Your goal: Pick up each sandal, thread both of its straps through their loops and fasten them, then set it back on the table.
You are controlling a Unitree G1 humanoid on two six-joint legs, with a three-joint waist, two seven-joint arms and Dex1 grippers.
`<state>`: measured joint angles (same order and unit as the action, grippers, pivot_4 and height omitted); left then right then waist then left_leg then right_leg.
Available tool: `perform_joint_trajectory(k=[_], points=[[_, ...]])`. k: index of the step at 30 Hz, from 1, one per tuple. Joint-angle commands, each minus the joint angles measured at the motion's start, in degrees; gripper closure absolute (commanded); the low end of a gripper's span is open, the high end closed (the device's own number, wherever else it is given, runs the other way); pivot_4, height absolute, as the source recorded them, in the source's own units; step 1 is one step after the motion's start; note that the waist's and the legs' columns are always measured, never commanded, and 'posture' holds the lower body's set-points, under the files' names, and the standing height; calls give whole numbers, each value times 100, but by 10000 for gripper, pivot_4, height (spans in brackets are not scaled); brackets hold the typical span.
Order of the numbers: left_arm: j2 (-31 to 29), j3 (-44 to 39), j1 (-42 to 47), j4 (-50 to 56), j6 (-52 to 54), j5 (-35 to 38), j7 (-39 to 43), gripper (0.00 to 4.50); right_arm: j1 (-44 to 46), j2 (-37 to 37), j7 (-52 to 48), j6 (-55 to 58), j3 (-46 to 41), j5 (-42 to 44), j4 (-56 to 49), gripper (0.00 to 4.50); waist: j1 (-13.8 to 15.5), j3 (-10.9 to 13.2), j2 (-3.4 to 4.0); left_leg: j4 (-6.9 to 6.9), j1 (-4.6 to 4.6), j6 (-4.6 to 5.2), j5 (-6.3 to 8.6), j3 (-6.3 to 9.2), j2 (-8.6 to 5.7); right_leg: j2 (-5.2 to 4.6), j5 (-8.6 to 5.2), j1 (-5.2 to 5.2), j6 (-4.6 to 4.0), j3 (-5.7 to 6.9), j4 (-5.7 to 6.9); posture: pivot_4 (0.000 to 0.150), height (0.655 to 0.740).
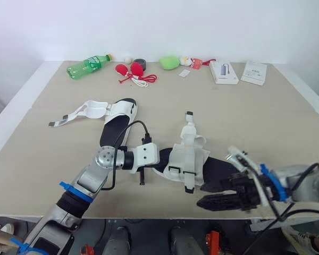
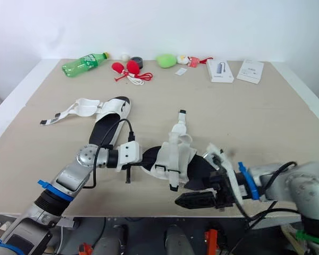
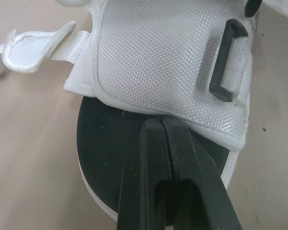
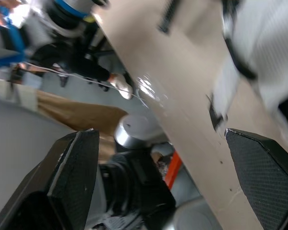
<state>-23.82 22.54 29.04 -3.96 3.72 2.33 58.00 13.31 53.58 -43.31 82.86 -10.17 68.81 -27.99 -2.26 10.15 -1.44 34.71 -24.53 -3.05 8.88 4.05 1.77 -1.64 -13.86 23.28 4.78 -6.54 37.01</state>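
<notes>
One sandal (image 1: 189, 162), black-soled with white straps, lies near the table's front edge, one strap (image 1: 189, 125) pointing away from me. My left gripper (image 1: 158, 166) is shut. Its tips (image 3: 162, 120) rest on the black insole (image 3: 110, 153) at the edge of the white strap flap (image 3: 153, 62), which carries a black loop (image 3: 228, 60). My right gripper (image 1: 220, 192) stands open at the sandal's right end, over the table edge, nothing between its fingers (image 4: 249, 158). The second sandal (image 1: 117, 119) lies further back on the left, its straps (image 1: 77, 114) spread open.
Along the back stand a green bottle (image 1: 87, 66), red items with a white cord (image 1: 133, 71), a tape roll (image 1: 140, 62), a green toy (image 1: 169, 62) and two boxes (image 1: 223, 71) (image 1: 254, 72). The table's front edge (image 1: 149, 215) runs just below both grippers.
</notes>
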Motion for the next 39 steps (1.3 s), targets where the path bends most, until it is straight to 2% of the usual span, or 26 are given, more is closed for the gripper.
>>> perform_joint_trajectory(k=[1, 13, 21, 23, 25, 27, 28, 30, 32, 39], points=[[-121, 137, -83, -308, 166, -237, 57, 45000, 56, -62, 68, -519, 86, -393, -7, 317, -4, 0, -1, 2, 0, 0, 0, -1, 0, -1, 0, -1, 0, 0, 0, 1500, 7400], [-42, -53, 174, -810, -77, -402, -382, 45000, 997, -569, 115, -921, 783, -1090, 630, 317, -48, 1, -3, 5, 8, 0, -1, -1, 2, 2, 7, 1, -9, 0, 0, 1500, 7400], [-56, -60, 224, -936, -167, -417, -465, 45000, 1256, -732, 18, -1122, 1037, -1473, 907, 317, -51, 1, -2, -8, 4, 0, -1, -1, 2, 3, 7, 2, -8, 0, 1, 1500, 7400], [-39, -55, 226, -953, -171, -426, -491, 45000, 1285, -811, 32, -1164, 1033, -1536, 1036, 5109, -51, 1, -3, -9, 5, 1, -1, 0, 4, 7, 7, 3, -8, 0, 1, 1500, 7400], [-24, -42, 215, -950, -167, -429, -516, 45000, 1261, -846, -6, -1231, 1033, -1616, 1099, 12028, -51, 1, -3, -8, 5, 1, -1, 0, 6, 9, 8, 2, -7, 0, 1, 1500, 7400], [-16, -24, 191, -929, -162, -430, -533, 45000, 1178, -847, -62, -1294, 996, -1664, 1136, 21313, -49, 1, -3, -8, 5, 1, -1, 0, 6, 8, 8, 2, -7, 0, 1, 1500, 7400], [-13, -15, 169, -905, -150, -424, -531, 45000, 1102, -822, -101, -1344, 983, -1700, 1136, 27532, -49, 1, -3, -8, 5, 1, -1, 0, 5, 8, 8, 1, -7, 0, 1, 1500, 7400], [-11, 1, 125, -849, -124, -411, -522, 45000, 962, -781, -171, -1436, 947, -1753, 1096, 34397, -48, 0, -3, -8, 6, 1, -1, 0, 5, 8, 8, 0, -7, 0, 1, 1500, 7400], [-13, 22, 76, -787, -101, -412, -524, 45000, 782, -778, -146, -1352, 855, -1665, 1002, 44537, -47, 0, -2, -9, 5, 0, -1, 0, 5, 8, 8, 0, -7, 0, 1, 1500, 7400], [6, 56, -10, -656, -7, -391, -499, 45000, -541, -608, -38, -1272, 834, -1487, -134, 44537, -40, -1, -2, -22, 3, 1, 1, 7, 4, 12, -10, -1, -8, -1, 1, 1500, 7400]])
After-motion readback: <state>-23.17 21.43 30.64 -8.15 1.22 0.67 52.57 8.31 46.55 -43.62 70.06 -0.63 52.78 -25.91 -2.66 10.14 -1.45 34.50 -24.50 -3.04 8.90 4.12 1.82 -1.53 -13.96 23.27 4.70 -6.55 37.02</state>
